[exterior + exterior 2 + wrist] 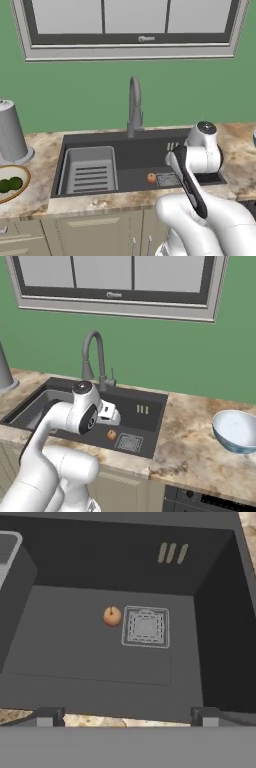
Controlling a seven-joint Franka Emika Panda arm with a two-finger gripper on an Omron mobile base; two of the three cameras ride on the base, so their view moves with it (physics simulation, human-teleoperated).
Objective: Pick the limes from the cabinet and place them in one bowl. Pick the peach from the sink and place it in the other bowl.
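- The peach (112,616) lay on the sink (75,657) floor, just beside the square drain (145,627).
- Our gripper (127,718) hung above the sink's front edge, fingertips spread wide and holding nothing.
- We judged it best to centre over the peach, then descend straight, keeping clear of the drain.
- Left base view alone showed both limes (10,184) in the tan-rimmed bowl (22,191); right base view best showed the pale blue bowl (235,431), well away from the sink.

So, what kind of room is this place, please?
Most likely a kitchen, and a rendered one: a dark sink with a gooseneck faucet is set in a marble-look counter under a window, with cabinet fronts below.
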